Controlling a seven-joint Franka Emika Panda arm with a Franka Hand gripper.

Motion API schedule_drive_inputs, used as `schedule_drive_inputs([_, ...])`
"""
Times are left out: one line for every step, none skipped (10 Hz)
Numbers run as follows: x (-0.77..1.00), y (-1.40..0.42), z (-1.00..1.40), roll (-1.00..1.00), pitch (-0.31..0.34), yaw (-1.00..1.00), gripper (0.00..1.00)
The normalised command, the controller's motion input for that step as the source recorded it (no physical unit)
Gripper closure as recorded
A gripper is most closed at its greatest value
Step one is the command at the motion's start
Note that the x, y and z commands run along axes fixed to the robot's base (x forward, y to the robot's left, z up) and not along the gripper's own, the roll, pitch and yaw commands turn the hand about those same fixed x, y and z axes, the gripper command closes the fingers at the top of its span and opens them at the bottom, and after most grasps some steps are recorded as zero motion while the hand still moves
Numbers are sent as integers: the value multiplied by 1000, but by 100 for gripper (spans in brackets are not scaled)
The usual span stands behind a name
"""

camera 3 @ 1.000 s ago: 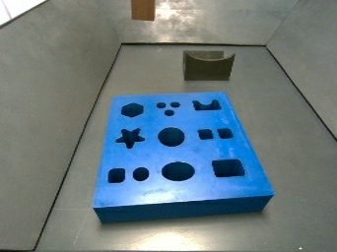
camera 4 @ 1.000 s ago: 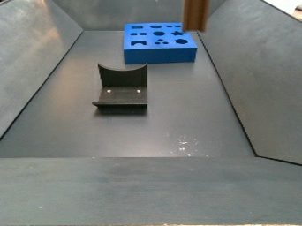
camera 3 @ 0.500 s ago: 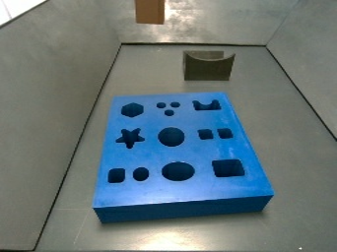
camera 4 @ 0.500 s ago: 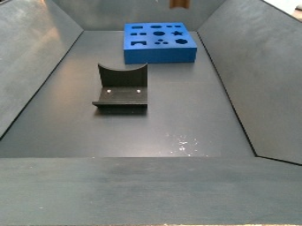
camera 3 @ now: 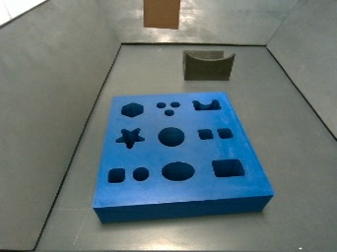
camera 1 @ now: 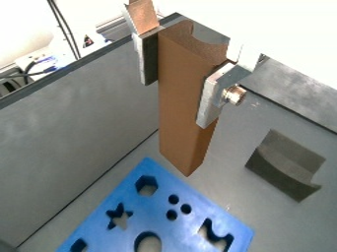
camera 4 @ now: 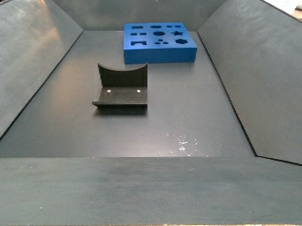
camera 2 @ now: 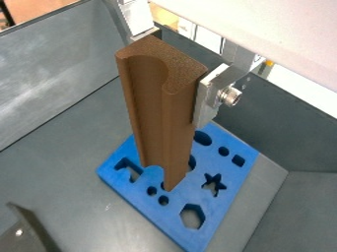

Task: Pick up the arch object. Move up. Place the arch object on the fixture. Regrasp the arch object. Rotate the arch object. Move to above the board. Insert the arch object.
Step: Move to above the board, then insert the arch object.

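- Orange-brown and upright, the arch object fills the middle of both wrist views; we see it hanging high above the board, its lower end clear of the slab.
- Silver finger plates press on opposite sides of the arch object near its upper end, so the gripper is pinching the bar; in a wrist view the gripper shows one plate flat against the wood.
- Below the bar lies the blue board, with its star, round and arch cutouts open to us; the same board shows under the bar's lower end.
- In a side view we find only the bar's lower end at the picture's top edge, beyond the far end of the board.
- Past the board from there, the dark fixture stands on the floor, well apart from the slab; the fixture is bare, and it also shows beside the board.
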Motion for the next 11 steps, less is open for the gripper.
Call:
schedule_drive_inputs([95, -184, 61, 30, 88, 13, 100])
schedule_drive_inputs([0, 0, 0, 0, -6, 0, 100])
schedule_drive_inputs([0, 0, 0, 0, -9, 0, 100])
schedule_drive_inputs([-54, 0, -9, 0, 0, 0, 100])
schedule_drive_inputs([129, -20, -54, 0, -26, -69, 100])
schedule_drive_inputs([843, -89, -6, 13, 0, 0, 100])
schedule_drive_inputs([914, -143, -74, 63, 0, -9, 100])
schedule_drive_inputs([1000, -146, -60, 91, -10, 0, 100])
schedule_drive_inputs([1000, -37, 0, 37, -51, 0, 100])
schedule_drive_inputs([1000, 0, 0, 21, -53, 23, 100])
schedule_drive_inputs([1000, 0, 0, 0, -60, 91, 100])
